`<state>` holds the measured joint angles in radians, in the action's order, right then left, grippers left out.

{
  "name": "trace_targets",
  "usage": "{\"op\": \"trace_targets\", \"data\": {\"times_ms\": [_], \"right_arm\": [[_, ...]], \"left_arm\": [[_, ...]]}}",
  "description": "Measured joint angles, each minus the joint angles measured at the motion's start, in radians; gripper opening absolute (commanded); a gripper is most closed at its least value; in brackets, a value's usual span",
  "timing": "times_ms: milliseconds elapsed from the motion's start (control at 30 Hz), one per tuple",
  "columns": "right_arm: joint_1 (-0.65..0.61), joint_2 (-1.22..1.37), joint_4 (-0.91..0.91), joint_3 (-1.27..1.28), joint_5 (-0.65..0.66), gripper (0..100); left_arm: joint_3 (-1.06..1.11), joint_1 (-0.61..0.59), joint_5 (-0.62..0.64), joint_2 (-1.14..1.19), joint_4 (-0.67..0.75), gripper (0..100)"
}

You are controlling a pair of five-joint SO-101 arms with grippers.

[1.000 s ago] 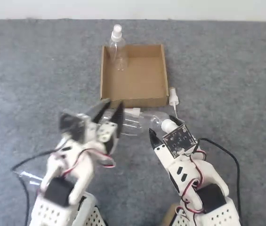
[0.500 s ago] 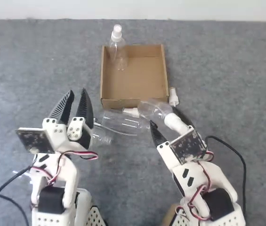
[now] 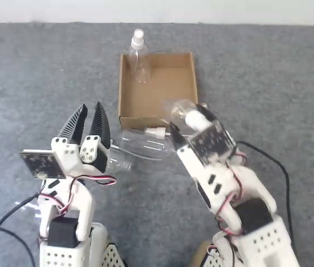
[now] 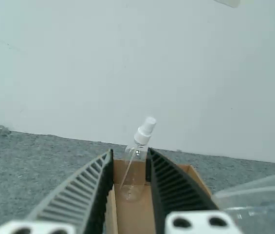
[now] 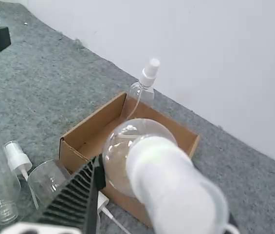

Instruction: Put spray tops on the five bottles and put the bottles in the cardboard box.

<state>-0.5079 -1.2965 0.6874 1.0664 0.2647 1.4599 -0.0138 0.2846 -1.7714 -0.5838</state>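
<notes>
We hold bottle (image 3: 178, 107) clamped in right gripper (image 3: 184, 121); clear box (image 3: 124, 83) wall, lower before release. Left gripper (image 3: 90, 107) slightly parted, empty.

text: none legible | labels, brands: none legible | numbers, signs: none legible

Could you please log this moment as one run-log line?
right end effector: shut on clear bottle at cardboard box front edge | left end effector: slightly parted | capped bottle: standing in box

High view: steeply down over table (image 3: 268, 72); wrist views: low, forward-facing, close; all three share the cardboard box (image 3: 162, 92)
</notes>
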Motion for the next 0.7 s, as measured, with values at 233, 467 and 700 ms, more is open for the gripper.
{"op": "trace_targets", "data": {"times_ms": [233, 467, 700], "right_arm": [[0.0, 0.322, -0.086, -0.17, 0.0, 6.5], [0.0, 0.608, -0.095, -0.368, 0.0, 6.5], [0.0, 0.861, -0.095, -0.577, 0.0, 6.5]], "left_arm": [[0.002, -0.031, 0.0, 0.0, 0.0, 11], [0.002, -0.087, 0.0, -0.002, 0.023, 11], [0.002, -0.106, 0.0, 0.0, 0.028, 11]]}}
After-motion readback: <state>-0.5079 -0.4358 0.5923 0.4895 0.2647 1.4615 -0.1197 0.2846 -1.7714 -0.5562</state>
